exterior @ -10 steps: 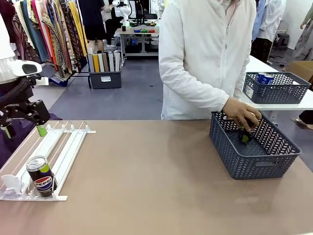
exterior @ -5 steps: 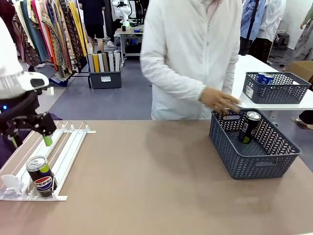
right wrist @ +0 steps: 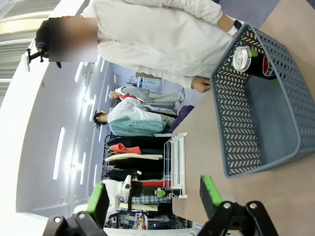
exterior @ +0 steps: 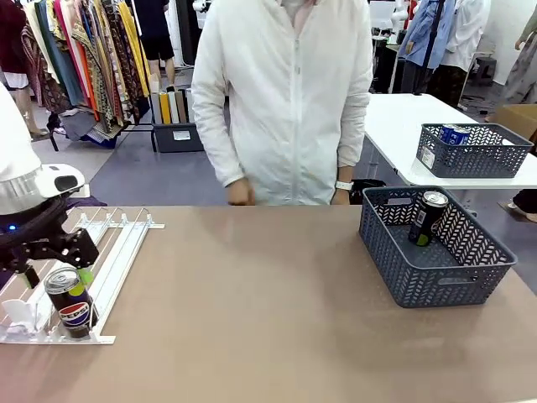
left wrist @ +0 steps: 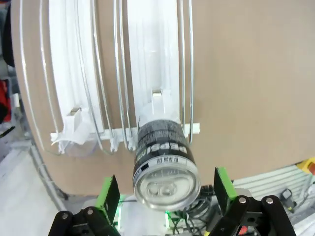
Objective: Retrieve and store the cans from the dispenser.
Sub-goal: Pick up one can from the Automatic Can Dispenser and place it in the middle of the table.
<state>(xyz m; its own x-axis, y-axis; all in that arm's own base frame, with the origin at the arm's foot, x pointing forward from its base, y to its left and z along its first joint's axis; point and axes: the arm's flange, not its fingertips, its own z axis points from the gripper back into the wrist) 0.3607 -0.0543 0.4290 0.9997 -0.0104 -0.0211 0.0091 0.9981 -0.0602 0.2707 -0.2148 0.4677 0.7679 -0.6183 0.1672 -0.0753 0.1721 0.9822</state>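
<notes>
Pepsi can (left wrist: 165, 160) stands upright at the stop end of the dispenser (exterior: 109, 252), at the worktop's (exterior: 252, 319) left side. Left hand (left wrist: 166, 191) spread wide, one finger either side of the can, not gripping. Second can (exterior: 426, 217) in grey basket (exterior: 436, 277). Right hand (right wrist: 153, 196) spread, empty.

Dispenser (exterior: 117, 252) left, basket (exterior: 419, 277) right

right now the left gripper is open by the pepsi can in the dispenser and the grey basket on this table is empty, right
Not quite. The grey mesh basket isn't empty: the front view shows one black and yellow-green can standing in it. The rest holds: the left gripper is open by the Pepsi can in the dispenser.
</notes>
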